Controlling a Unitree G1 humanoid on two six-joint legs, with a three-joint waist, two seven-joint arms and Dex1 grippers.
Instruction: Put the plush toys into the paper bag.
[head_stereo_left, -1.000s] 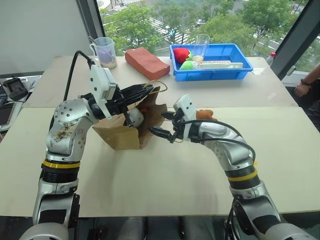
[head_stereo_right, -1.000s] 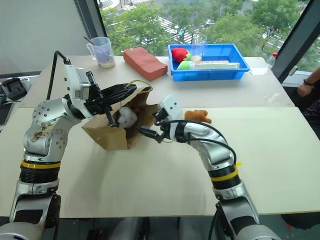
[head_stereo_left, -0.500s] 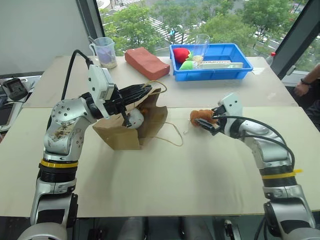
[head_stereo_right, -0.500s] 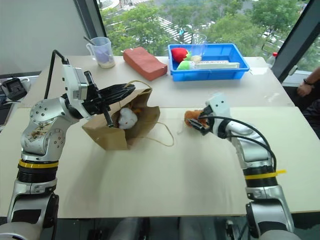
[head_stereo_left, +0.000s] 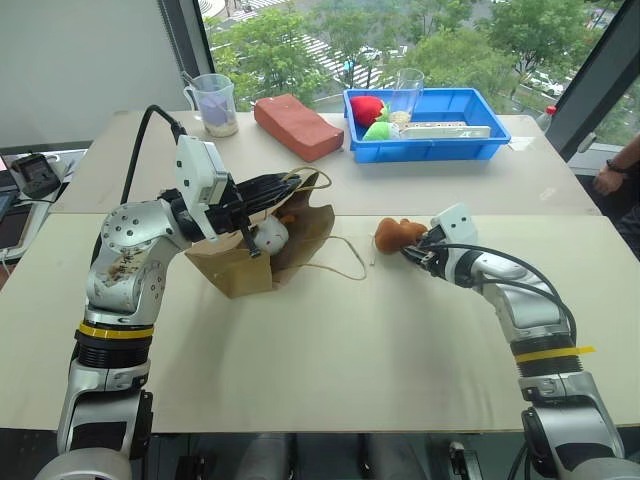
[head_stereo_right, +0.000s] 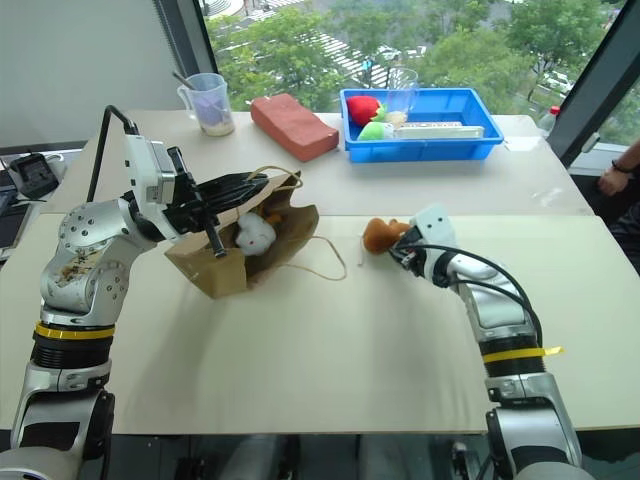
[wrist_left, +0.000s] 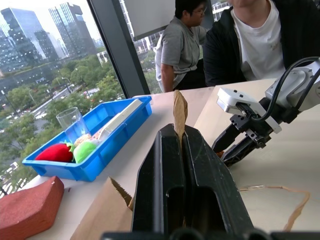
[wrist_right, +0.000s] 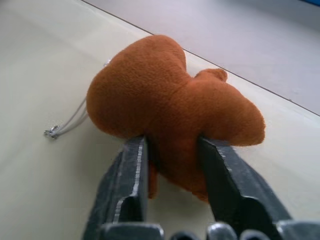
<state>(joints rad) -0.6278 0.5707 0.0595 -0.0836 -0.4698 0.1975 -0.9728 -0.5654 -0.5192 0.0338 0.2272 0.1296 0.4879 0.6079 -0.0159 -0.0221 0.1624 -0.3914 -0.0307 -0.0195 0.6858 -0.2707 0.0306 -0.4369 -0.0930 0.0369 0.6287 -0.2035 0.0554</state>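
The reddish-brown plush toy, right of the paper bag on the tabletop, is pinched by the right claw; the bag's rim is clamped by the left claw. The white plush toy is seen inside. The shallow pinch could slip when lifted.

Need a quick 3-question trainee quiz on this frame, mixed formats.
1. True or false: the white plush toy already lies inside the paper bag.
2. What does the right pincer close on? A) the brick-shaped block B) the brown plush toy C) the bag's loose handle
3. Fill in: the left pincer is shut on the paper bag's ____.

Key:
1. True; it shows in the bag's open mouth.
2. B; the brown plush toy sits between the two fingers, on the table.
3. Top edge.
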